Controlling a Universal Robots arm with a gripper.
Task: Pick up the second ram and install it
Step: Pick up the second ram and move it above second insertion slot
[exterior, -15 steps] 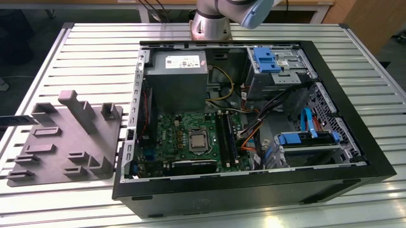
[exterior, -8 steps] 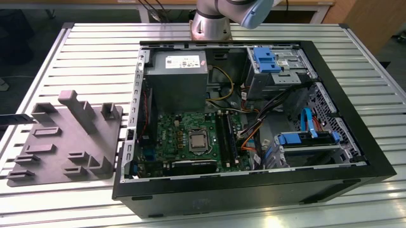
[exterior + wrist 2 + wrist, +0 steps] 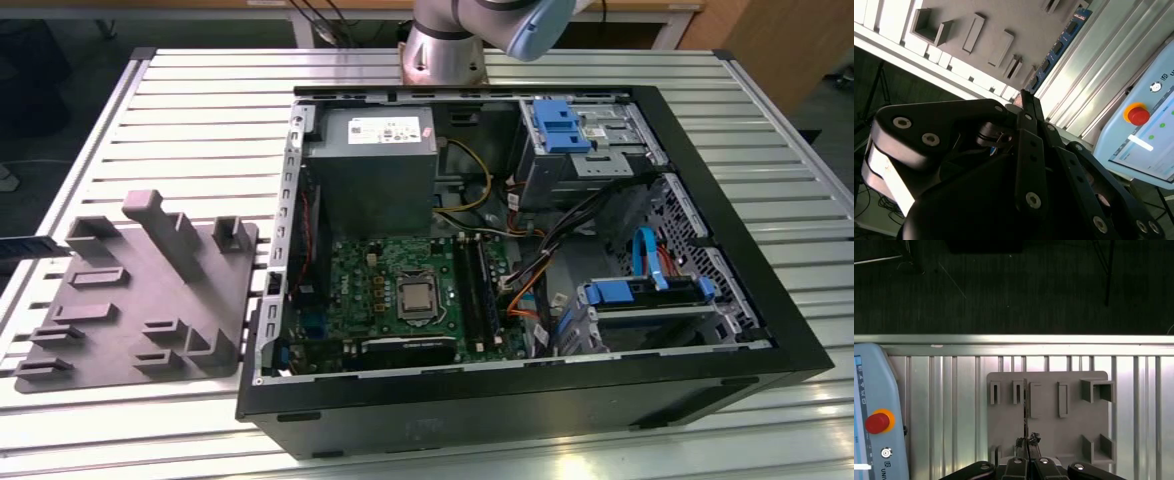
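Observation:
The second ram (image 3: 1059, 47) is a narrow dark stick with small chips on its face. It sticks out from the tips of my gripper (image 3: 1024, 97), which is shut on its near end. In the first wrist view the ram (image 3: 1025, 410) shows edge-on as a thin dark line running out from the gripper (image 3: 1026, 442). Below it is the gray fixture (image 3: 1049, 430) with its raised blocks and slots. In the exterior view the fixture (image 3: 134, 300) lies on the table with no stick on it. The black memory sockets (image 3: 474, 290) sit on the green board inside the open computer case (image 3: 727, 180).
A light blue control pendant (image 3: 874, 415) with a red button lies on the slatted metal table (image 3: 954, 405) beside the fixture. The table edge (image 3: 1014, 339) runs just past the fixture, with dark floor beyond. Cables and blue drive bays (image 3: 627, 290) crowd the case on the exterior view's right.

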